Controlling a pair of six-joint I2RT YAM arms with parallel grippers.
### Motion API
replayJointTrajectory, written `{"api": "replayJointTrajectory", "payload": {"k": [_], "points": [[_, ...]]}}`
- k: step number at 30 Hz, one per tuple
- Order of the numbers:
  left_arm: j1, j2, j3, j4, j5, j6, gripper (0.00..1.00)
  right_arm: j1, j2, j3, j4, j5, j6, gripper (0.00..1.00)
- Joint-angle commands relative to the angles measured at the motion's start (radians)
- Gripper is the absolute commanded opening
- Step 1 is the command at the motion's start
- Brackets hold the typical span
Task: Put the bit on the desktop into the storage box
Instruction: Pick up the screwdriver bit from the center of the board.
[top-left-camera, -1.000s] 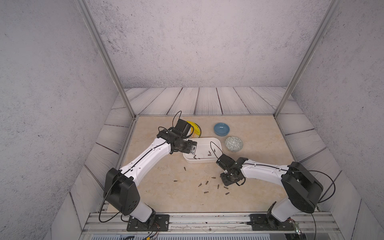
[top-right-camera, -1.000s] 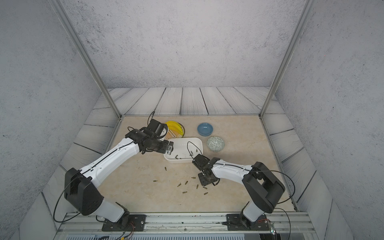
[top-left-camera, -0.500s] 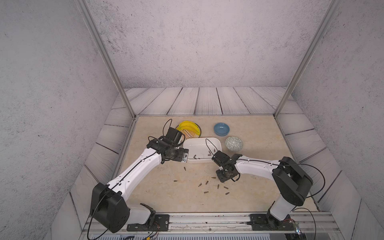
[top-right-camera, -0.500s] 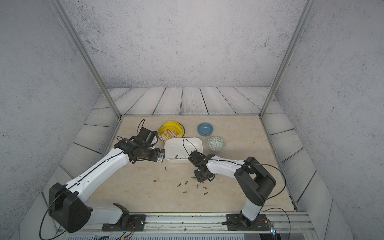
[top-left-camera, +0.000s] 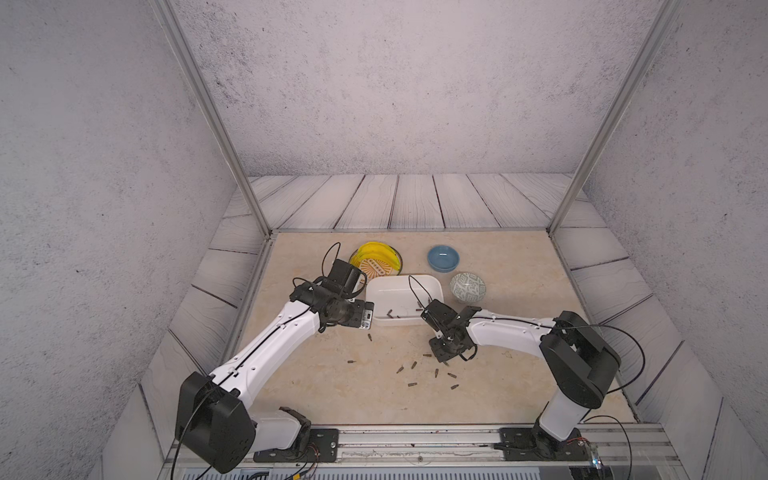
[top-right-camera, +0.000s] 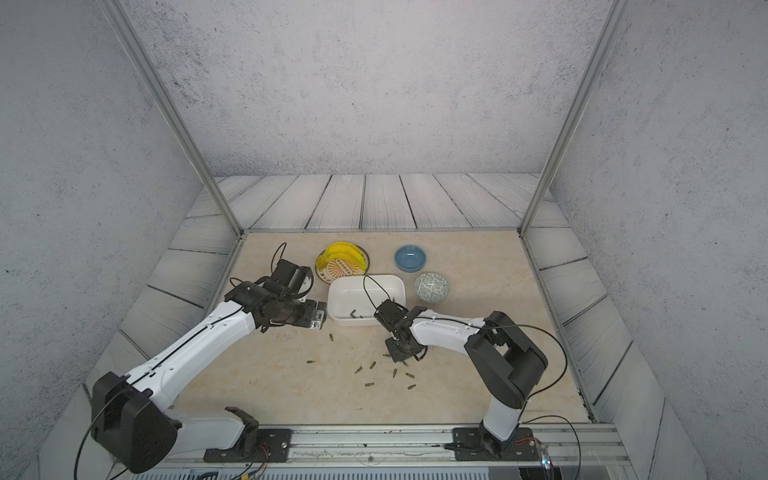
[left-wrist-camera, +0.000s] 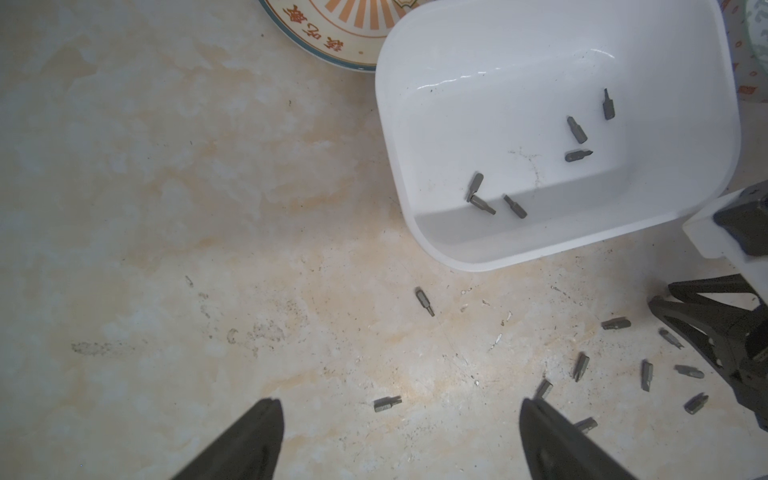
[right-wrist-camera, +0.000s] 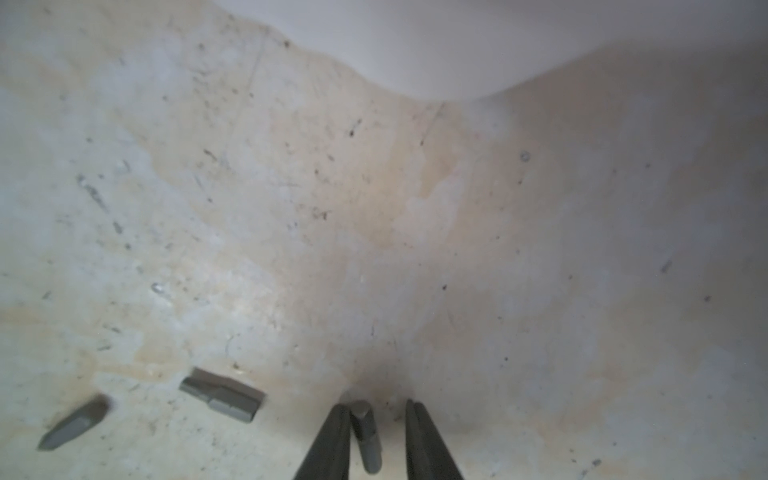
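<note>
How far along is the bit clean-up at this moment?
Done: six bits lie in the storage box. In hand: the right gripper is down at the desktop, jaws straddling one bit, not yet clamped. The left gripper hangs open, empty. Left: about ten bits scattered on the desktop.

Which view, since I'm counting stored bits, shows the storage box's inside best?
Left wrist view: it looks into the storage box, six bits on its floor. Both top views show it small; right wrist shows a blurred edge.

Grey bits (left-wrist-camera: 425, 302) scattered on desktop (left-wrist-camera: 208, 208); six in storage box (left-wrist-camera: 498, 104).
</note>
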Motion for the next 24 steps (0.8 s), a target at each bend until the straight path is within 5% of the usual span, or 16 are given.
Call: {"api": "replayJointTrajectory", "payload": {"k": [1, 11, 24], "points": [[0.012, -0.012, -0.013, -0.011, -0.010, 0.002, 0.95, 0.003, 0.021, 0.001, -0.007, -0.009, 0.001, 0.22], [0.016, -0.017, -0.027, -0.011, -0.004, -0.002, 0.95, 0.003, -0.016, -0.024, -0.023, 0.000, 0.018, 0.07], [0.022, -0.009, -0.077, -0.023, 0.026, -0.028, 0.94, -0.004, -0.198, 0.154, -0.248, 0.105, -0.016, 0.06]]}}
